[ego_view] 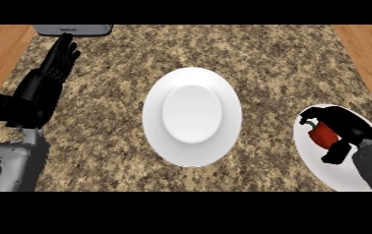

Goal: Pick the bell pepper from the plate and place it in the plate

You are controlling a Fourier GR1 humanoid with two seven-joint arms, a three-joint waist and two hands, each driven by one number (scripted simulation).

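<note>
Your right hand point(347, 130), fingers curled round the glossy red bell pepper point(320, 135), at the speckled counter's point(276, 66) right-edge white plate point(323, 171), left hand point(44, 88) straight-fingered, left edge.

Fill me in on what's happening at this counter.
The robot's right hand is curled round the red bell pepper, over the round white plate at the right edge. The pepper is not yet on the round white plate in the centre. The left hand rests open at the left, fingers up.

There are two white plates point(156, 116) point(320, 173), one red bell pepper point(320, 136), two black hands point(52, 74) point(347, 128) and one grey object point(73, 29).
</note>
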